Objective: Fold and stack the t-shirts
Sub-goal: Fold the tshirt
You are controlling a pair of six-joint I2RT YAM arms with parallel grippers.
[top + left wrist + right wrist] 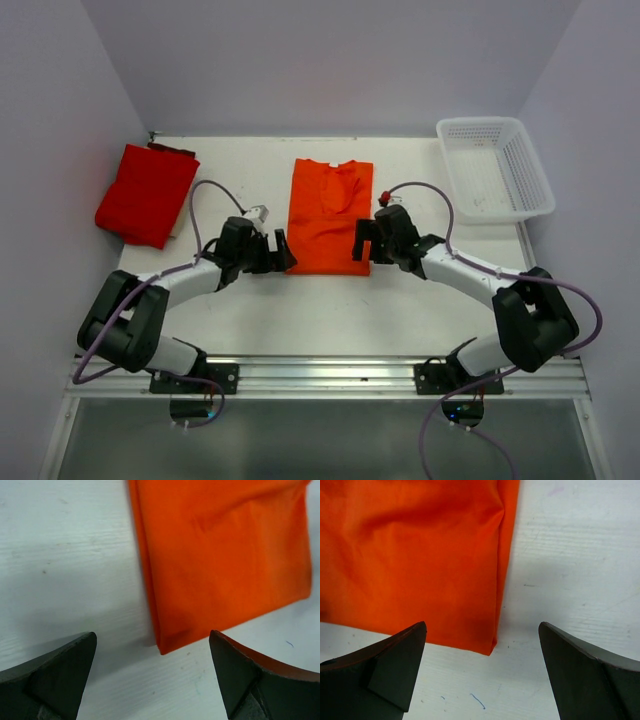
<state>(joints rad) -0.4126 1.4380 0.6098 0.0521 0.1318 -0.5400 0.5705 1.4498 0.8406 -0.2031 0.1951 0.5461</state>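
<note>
Bright orange cloth t-shirt [330, 215] lies folded narrow, mid-table. Left gripper [285, 252] and right gripper [360, 240] gape empty at its near corners. Deeper red cloth t-shirt [147, 193] sits folded far left. Probably one more fold, then stacking.

Plain bright orange t-shirt [330, 215]. Plain, deeper red t-shirt [147, 194]. White basket [527, 172] with an open mesh pattern. White table [330, 310], faintly streaked.

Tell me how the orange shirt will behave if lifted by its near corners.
The orange t-shirt is probably floppy: thin, creased cloth lying flat in folded layers, so it would likely sag and unfold. It looks light for its size. Pushed across the table, it would probably bunch.
</note>
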